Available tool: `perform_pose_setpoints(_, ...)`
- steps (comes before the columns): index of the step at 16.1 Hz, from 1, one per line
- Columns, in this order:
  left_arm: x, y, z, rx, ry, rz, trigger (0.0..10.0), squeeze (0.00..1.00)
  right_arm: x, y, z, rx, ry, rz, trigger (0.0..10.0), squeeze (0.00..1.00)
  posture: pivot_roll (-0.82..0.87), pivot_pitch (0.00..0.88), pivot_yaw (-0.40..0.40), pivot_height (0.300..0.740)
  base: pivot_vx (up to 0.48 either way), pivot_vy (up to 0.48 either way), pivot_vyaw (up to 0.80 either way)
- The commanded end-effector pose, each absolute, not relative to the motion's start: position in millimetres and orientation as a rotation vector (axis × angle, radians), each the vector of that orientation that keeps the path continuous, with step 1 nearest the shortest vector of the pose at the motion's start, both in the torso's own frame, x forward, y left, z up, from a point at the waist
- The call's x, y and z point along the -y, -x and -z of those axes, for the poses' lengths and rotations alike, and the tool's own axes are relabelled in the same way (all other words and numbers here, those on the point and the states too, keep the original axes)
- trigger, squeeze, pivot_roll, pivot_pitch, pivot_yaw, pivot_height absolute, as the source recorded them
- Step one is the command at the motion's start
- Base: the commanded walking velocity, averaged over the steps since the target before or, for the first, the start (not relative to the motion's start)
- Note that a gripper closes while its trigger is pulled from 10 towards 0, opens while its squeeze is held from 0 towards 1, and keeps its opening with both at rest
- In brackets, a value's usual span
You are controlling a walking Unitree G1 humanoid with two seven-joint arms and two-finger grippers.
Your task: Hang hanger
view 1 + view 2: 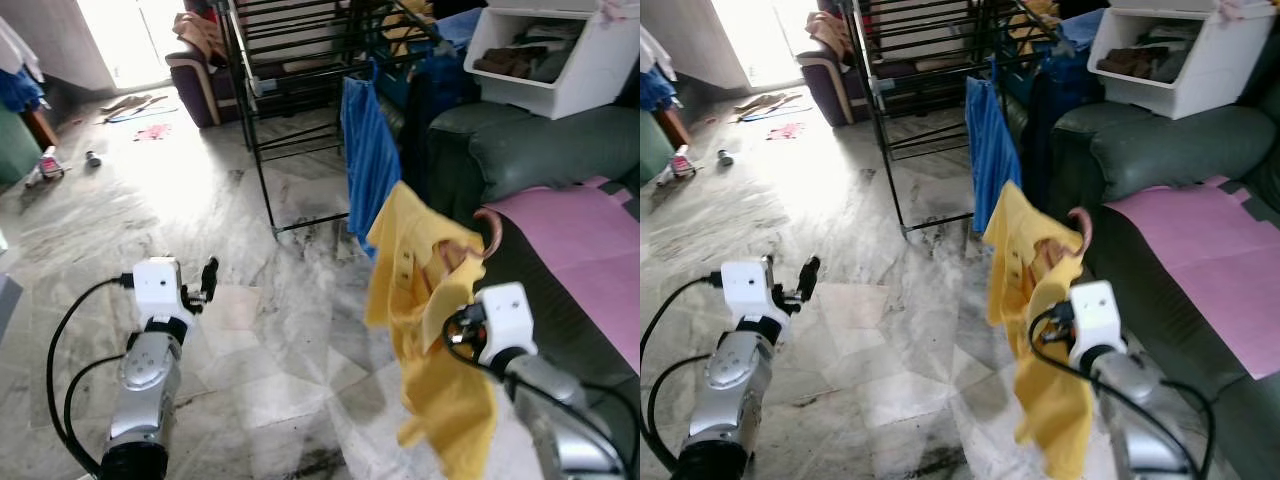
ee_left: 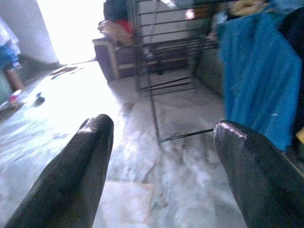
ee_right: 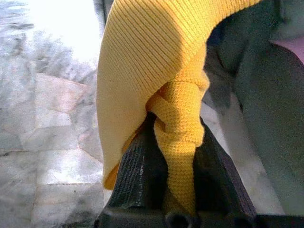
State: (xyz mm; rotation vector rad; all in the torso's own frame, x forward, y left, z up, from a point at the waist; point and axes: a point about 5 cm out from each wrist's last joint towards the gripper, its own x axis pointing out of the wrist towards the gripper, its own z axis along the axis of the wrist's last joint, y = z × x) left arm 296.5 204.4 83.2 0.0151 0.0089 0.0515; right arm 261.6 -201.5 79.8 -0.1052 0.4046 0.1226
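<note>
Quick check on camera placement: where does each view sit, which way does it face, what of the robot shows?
Left eye, right eye: head stereo pair, looking forward and down; both arms, yellow shirt on a hanger, drying rack, blue cloth.
Left wrist: along the open left gripper toward rack and blue cloth.
Right wrist: along the right gripper clamped on the shirt.
Shared: rack and blue cloth in head and left wrist; shirt in head and right wrist.

My right gripper fingers clamp a fold of the yellow shirt, which hides the hanger except its pink hook and part of its body. The drying rack is cut off at the upper edge. Small floor items are too small to identify.
</note>
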Motion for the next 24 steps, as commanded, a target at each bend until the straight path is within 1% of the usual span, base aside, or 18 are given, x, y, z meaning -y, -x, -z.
perform_pose_setpoints(1, -210.1, -297.3, -83.5, -0.054, -0.013, -0.095, 10.0, 0.00, 194.6, -266.2, -96.2, -0.329, 0.106, -0.113, 9.5, 0.00, -0.06, 0.006, 0.060, 0.740, 0.000, 0.000, 0.00)
perform_pose_setpoints(2, -202.0, -298.2, -78.9, -0.111, 0.029, -0.009, 10.0, 0.00, 193.0, -267.4, -97.1, -0.320, 0.115, -0.087, 10.0, 0.00, -0.06, 0.004, 0.058, 0.740, 0.000, 0.000, 0.00)
perform_pose_setpoints(3, -191.6, -295.3, -87.0, -0.037, 0.060, 0.104, 10.0, 0.00, 191.9, -270.6, -98.5, -0.312, 0.131, -0.030, 10.0, 0.00, -0.06, 0.001, 0.055, 0.740, 0.000, 0.000, 0.00)
perform_pose_setpoints(4, -188.3, -293.4, -90.6, -0.009, 0.030, 0.105, 10.0, 0.00, 193.2, -273.0, -100.5, -0.299, 0.161, 0.050, 10.0, 0.00, -0.06, 0.000, 0.054, 0.740, 0.000, 0.000, 0.00)
perform_pose_setpoints(5, -187.1, -293.4, -90.5, -0.014, 0.020, 0.086, 10.0, 0.00, 192.1, -274.2, -102.5, -0.276, 0.140, 0.090, 10.0, 0.00, -0.06, 0.000, 0.053, 0.740, 0.000, 0.000, 0.00)
perform_pose_setpoints(6, -184.5, -292.8, -90.2, -0.025, 0.046, 0.085, 10.0, 0.00, 183.9, -272.6, -105.0, -0.240, 0.044, 0.014, 10.0, 0.00, -0.06, 0.000, 0.053, 0.740, 0.000, 0.000, 0.00)
perform_pose_setpoints(7, -181.5, -291.8, -90.7, -0.023, 0.045, 0.094, 10.0, 0.00, 185.4, -272.8, -105.9, -0.223, 0.122, 0.061, 10.0, 0.00, -0.06, 0.000, 0.054, 0.740, 0.000, 0.000, 0.00)
perform_pose_setpoints(8, -179.3, -291.0, -90.7, -0.023, 0.053, 0.101, 10.0, 0.00, 183.2, -271.9, -104.0, -0.246, 0.140, 0.057, 10.0, 0.00, -0.07, 0.001, 0.055, 0.740, 0.000, 0.000, 0.00)
perform_pose_setpoints(9, -175.8, -290.5, -90.1, -0.022, 0.056, 0.109, 10.0, 0.00, 180.1, -271.3, -106.5, -0.215, 0.123, 0.056, 10.0, 0.00, -0.07, 0.003, 0.055, 0.740, 0.000, 0.000, 0.00)
perform_pose_setpoints(11, -168.9, -292.1, -94.1, -0.001, 0.048, 0.138, 10.0, 0.00, 175.3, -270.9, -106.2, -0.219, 0.105, 0.039, 10.0, 0.00, -0.06, 0.006, 0.049, 0.740, 0.000, 0.000, 0.00)
perform_pose_setpoints(13, -168.8, -294.7, -97.3, 0.005, 0.054, 0.129, 10.0, 0.00, 172.6, -271.4, -103.8, -0.228, 0.103, 0.028, 10.0, 0.00, -0.06, 0.007, 0.049, 0.740, 0.272, 0.000, 0.00)
perform_pose_setpoints(20, -161.4, -292.9, -96.7, 0.003, 0.069, 0.147, 10.0, 0.00, 170.9, -275.3, -104.5, -0.235, 0.098, 0.003, 10.0, 0.00, -0.06, 0.013, 0.048, 0.740, 0.350, 0.000, 0.70)
perform_pose_setpoints(24, -159.2, -295.1, -97.1, 0.001, 0.063, 0.153, 10.0, 0.00, 167.7, -275.8, -102.5, -0.245, 0.097, -0.006, 10.0, 0.00, -0.06, 0.011, 0.048, 0.740, 0.382, 0.000, 0.10)
